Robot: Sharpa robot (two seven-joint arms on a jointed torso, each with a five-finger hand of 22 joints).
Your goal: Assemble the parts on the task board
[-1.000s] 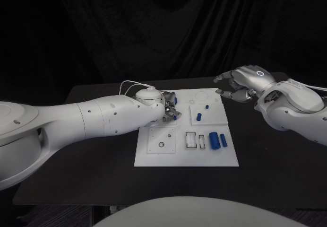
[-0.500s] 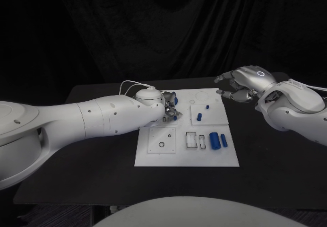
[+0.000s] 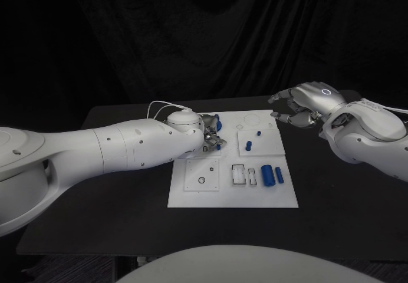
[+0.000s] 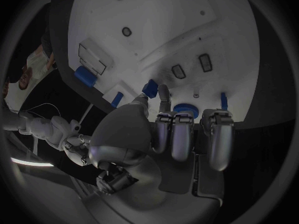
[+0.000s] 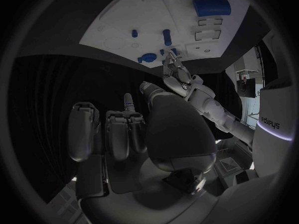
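Left hand (image 3: 210,137) over task board (image 3: 234,191) far-left area, thumb and finger pinching small blue part (image 4: 149,88). Right hand (image 3: 293,109) curled, empty, beside board's far corner.

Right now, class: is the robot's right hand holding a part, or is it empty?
Empty. The right hand hangs at the far right corner of the task board, fingers curled in with nothing between them; the blue parts lie on the board.

A black table (image 3: 102,194) stands before a dark, folded curtain (image 3: 204,47) in dim light.
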